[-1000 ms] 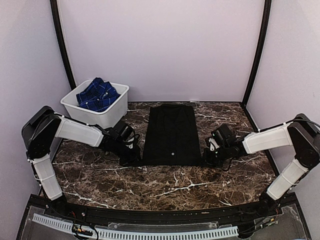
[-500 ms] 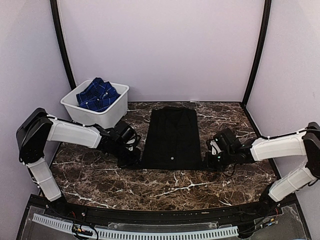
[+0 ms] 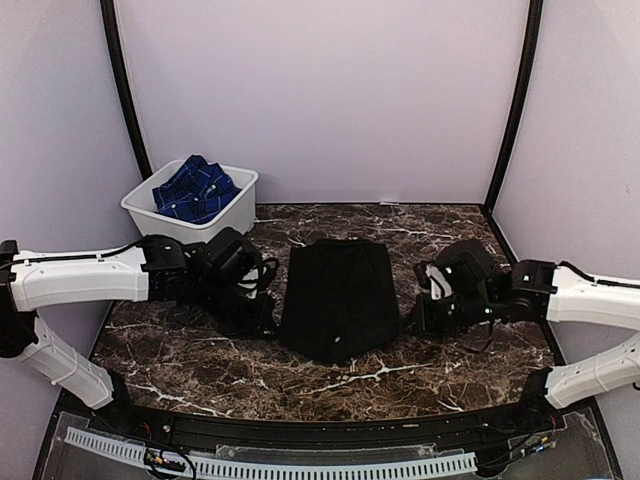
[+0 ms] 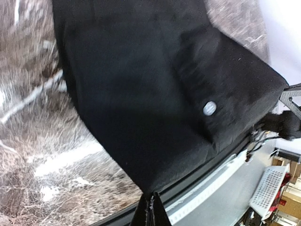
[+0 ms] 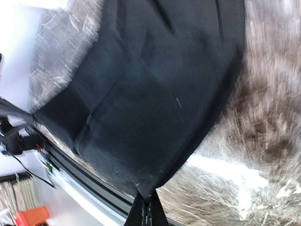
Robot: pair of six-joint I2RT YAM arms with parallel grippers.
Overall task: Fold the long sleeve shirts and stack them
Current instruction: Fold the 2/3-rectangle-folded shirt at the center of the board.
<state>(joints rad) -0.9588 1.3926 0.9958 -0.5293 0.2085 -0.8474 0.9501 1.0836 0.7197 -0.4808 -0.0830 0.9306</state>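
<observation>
The black long sleeve shirt [image 3: 338,295] lies lengthwise in the middle of the marble table, its near hem raised off the surface and sagging between the two grippers. My left gripper [image 3: 270,322] is shut on the near-left corner; in the left wrist view its fingertips [image 4: 151,209] pinch the black cloth [image 4: 141,94], and a white button [image 4: 209,108] shows. My right gripper [image 3: 411,322] is shut on the near-right corner; in the right wrist view the gripper [image 5: 146,209] pinches the black cloth [image 5: 155,94]. The blue checked shirt [image 3: 195,188] sits crumpled in the tub.
A white plastic tub [image 3: 205,233] stands at the back left, close behind my left arm. Black frame posts rise at both back corners. The table's near edge has a black rail [image 3: 320,430].
Both grippers have risen with the shirt's near corners. The near hem has come off the table and the visible shirt looks shorter. Both arms now reach in higher.
</observation>
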